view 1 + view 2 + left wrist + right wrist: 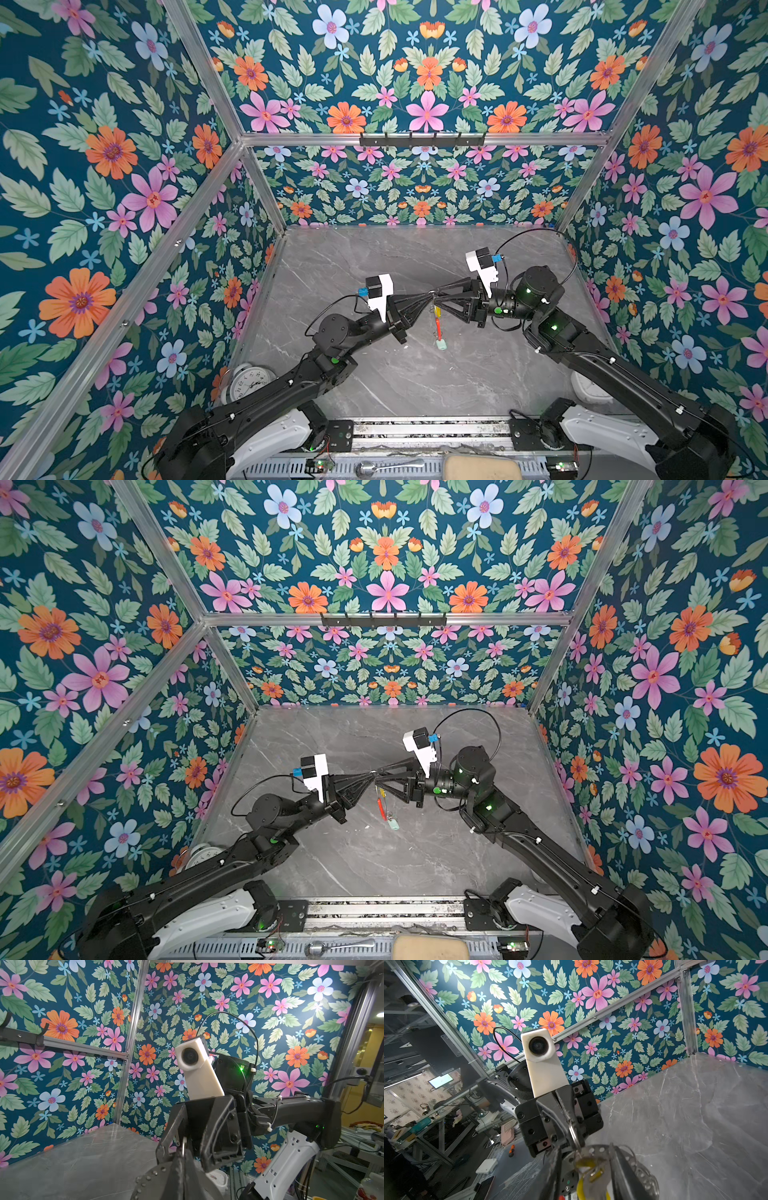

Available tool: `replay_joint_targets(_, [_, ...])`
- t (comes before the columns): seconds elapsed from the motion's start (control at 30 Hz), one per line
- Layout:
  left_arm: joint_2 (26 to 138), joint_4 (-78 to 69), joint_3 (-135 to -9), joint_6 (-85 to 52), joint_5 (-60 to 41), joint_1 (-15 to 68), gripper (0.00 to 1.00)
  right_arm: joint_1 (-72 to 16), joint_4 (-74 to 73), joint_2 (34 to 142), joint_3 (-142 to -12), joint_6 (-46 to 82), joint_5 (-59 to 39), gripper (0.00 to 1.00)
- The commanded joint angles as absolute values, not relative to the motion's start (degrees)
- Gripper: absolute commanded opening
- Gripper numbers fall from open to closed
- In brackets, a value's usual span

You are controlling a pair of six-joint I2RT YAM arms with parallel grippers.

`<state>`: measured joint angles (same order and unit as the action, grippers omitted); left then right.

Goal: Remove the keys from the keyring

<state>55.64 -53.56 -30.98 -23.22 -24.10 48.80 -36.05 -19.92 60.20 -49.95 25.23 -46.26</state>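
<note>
above the middle of the grey marble top (415, 374), the left gripper (427, 296) is clamped fully closed on the thin, stiff wire keyring (437, 328), which dangles light and looks free to swing. the right gripper (439, 293), jaws part-open, brackets the yellow-tagged key (588, 1169); the mint-tagged key (441, 344) hangs lowest. the metal looks slick, so the plastic tags seem the surer hold.

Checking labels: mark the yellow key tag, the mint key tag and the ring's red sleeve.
yellow key tag (436, 311): in a top view, tag's middle.
mint key tag (441, 344): in a top view, tag's middle.
red sleeve (437, 328): in a top view, mid-length.
</note>
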Motion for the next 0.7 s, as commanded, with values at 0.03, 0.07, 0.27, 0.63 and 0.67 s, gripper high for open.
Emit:
replay_joint_targets(0.03, [55.6,-57.8,-30.7,-24.6,-25.5,48.8,0.00,-36.1,-26.1,59.4,-49.2,28.2,-45.6,0.34])
replay_joint_targets(0.07, [55.6,-57.9,-30.5,-24.6,-25.5,48.8,0.00,-36.1,-26.9,59.4,-49.0,28.9,-45.6,0.33])
replay_joint_targets(0.27, [55.3,-58.3,-30.0,-24.8,-24.8,48.7,0.00,-36.1,-27.4,60.3,-49.5,30.1,-46.7,0.23])
replay_joint_targets(0.63, [55.5,-58.5,-30.0,-24.8,-23.6,48.7,0.00,-36.1,-27.2,61.6,-50.3,30.8,-49.0,0.15])
replay_joint_targets(0.67, [55.5,-58.6,-30.1,-24.8,-23.5,48.7,0.00,-36.1,-26.9,61.9,-50.6,30.8,-49.4,0.15])
